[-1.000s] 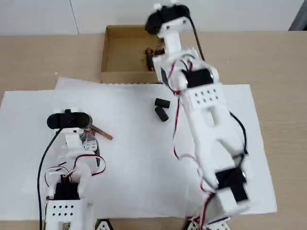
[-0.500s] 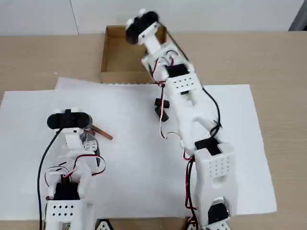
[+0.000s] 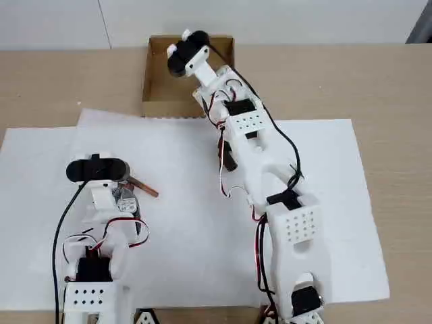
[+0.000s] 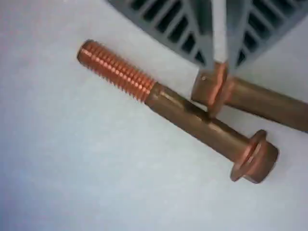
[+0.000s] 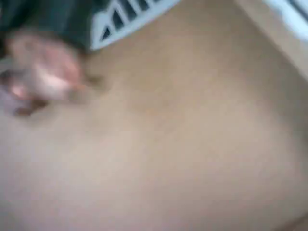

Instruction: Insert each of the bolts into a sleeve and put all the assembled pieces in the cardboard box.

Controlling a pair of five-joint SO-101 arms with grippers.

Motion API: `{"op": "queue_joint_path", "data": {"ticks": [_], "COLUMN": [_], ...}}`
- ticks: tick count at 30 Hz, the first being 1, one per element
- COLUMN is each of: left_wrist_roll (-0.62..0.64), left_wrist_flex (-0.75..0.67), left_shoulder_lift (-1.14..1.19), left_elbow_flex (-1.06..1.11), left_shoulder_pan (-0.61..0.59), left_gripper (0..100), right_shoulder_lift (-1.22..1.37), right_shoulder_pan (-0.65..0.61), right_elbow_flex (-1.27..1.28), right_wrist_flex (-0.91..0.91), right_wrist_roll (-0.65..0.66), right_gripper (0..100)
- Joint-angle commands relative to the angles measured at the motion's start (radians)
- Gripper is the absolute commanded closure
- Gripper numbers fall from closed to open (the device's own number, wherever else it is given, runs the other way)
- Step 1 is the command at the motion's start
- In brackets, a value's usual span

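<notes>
Two copper bolts lie side by side on the white paper, the longer one (image 4: 178, 108) whole and the other (image 4: 260, 101) with its head at the tips of my left gripper (image 4: 220, 60). That gripper is shut, with a thin slit between its fingers (image 4: 168, 24). In the high view one bolt (image 3: 145, 187) sticks out beside my left gripper (image 3: 128, 185). My right gripper (image 3: 183, 57) hangs over the inside of the cardboard box (image 3: 146, 77). A blurred copper-coloured piece (image 5: 38, 72) lies on the box floor (image 5: 183, 144). Black sleeves (image 3: 227, 160) peek out from under the right arm.
The white paper sheet (image 3: 182, 229) covers the middle of the wooden table (image 3: 391, 88). The right arm (image 3: 270, 175) stretches diagonally across the sheet from the front edge to the box. Open paper lies between the two arms.
The right arm swung left across the box, from its right side to its left-middle, and now covers most of the black sleeves. The left arm and the bolts have not moved.
</notes>
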Motion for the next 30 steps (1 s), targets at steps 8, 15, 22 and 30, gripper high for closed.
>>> {"op": "queue_joint_path", "data": {"ticks": [8,15,22,30], "left_wrist_roll": [-0.005,-0.005,-0.005,-0.005], "left_wrist_flex": [-0.006,-0.006,-0.006,-0.006], "left_shoulder_lift": [-0.012,-0.012,-0.012,-0.012], "left_elbow_flex": [-0.007,-0.007,-0.007,-0.007], "left_shoulder_pan": [0.006,0.006,0.006,0.005], "left_gripper": [99,99,99,99], "right_shoulder_lift": [-0.036,-0.166,-0.294,-0.417], "right_shoulder_pan": [-0.007,-0.012,-0.018,-0.045], "right_elbow_flex": [-0.055,-0.054,-0.054,-0.054], "right_wrist_flex": [-0.025,0.137,0.344,0.524], "right_wrist_roll": [0.008,0.005,0.005,0.005], "right_gripper": [90.1,90.2,90.2,90.2]}}
